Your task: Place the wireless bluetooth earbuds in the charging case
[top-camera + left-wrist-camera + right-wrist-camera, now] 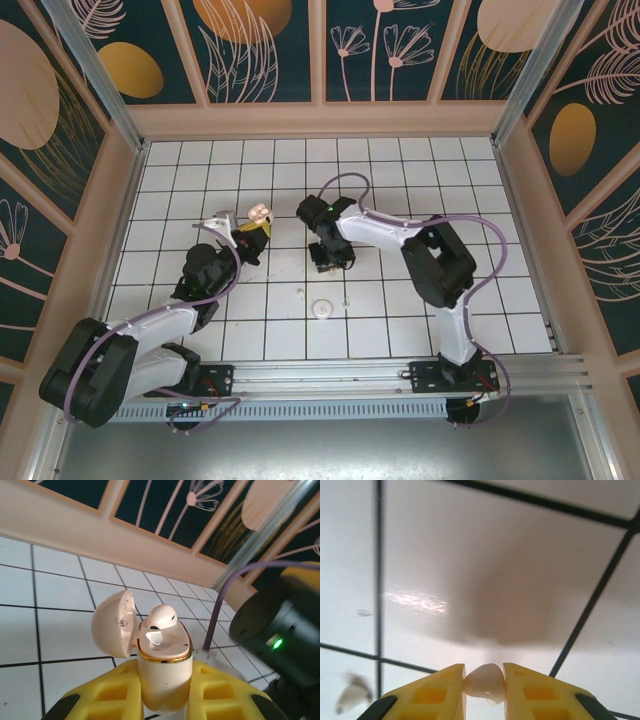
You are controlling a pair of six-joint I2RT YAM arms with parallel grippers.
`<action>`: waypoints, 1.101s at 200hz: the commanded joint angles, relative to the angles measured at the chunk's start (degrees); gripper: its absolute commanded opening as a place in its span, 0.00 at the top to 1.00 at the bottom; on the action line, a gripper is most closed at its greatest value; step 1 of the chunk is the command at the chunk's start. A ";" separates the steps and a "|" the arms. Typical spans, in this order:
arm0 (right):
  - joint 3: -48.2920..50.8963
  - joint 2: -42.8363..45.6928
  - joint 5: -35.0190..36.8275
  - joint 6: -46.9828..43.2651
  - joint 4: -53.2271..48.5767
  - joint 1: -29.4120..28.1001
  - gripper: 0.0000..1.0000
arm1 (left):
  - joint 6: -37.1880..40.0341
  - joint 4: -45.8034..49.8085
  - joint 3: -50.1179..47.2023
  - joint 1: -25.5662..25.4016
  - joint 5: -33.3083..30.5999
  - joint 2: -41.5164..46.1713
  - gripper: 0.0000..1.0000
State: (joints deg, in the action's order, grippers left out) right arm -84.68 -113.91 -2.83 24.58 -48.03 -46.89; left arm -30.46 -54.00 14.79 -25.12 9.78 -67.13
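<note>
The charging case (164,667), lid open, stands clamped in the left end effector (165,696) with one earbud (161,617) seated. The right end effector (484,676) pinches the second earbud (483,684) over the tabletop (470,555). Align it above the vacant socket, lower slowly, release once seated.

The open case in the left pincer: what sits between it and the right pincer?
That stretch is bare. In the top view, plain white tiles lie between the charging case and the right pincer, which pinches an earbud.
</note>
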 commanded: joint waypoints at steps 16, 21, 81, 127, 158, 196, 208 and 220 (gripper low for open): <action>3.54 15.20 5.09 -0.54 12.83 0.75 0.77 | 5.58 -7.05 3.74 0.17 12.97 -2.89 0.87; 3.94 16.91 5.39 -1.71 14.17 0.82 0.77 | 6.12 -7.72 4.28 0.16 14.86 -3.49 0.87; 4.02 28.79 -1.21 -14.84 23.56 0.82 0.77 | 13.98 -5.78 13.23 -0.54 27.55 -9.34 0.87; 5.76 33.15 -1.83 -18.05 29.68 -0.97 0.77 | 16.11 -4.87 17.00 -1.49 30.96 -11.95 0.87; 5.55 32.90 -2.61 -19.13 31.35 -1.79 0.77 | 16.39 -4.45 17.91 -2.21 31.00 -12.34 0.88; 5.05 31.71 -3.32 -19.83 31.09 -1.99 0.77 | 15.93 -4.54 18.08 -2.42 30.83 -12.13 0.87; 5.44 31.50 -3.49 -19.85 30.99 -1.95 0.77 | 15.70 -4.70 18.16 -2.58 30.67 -12.00 0.87; 5.75 31.52 -3.91 -19.67 31.15 -2.03 0.78 | 15.38 -4.93 18.35 -2.56 30.56 -12.06 0.87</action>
State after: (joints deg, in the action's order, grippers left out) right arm -79.72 -82.17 -5.78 6.02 -19.00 -48.49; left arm -15.42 -57.89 31.31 -27.35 39.20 -79.29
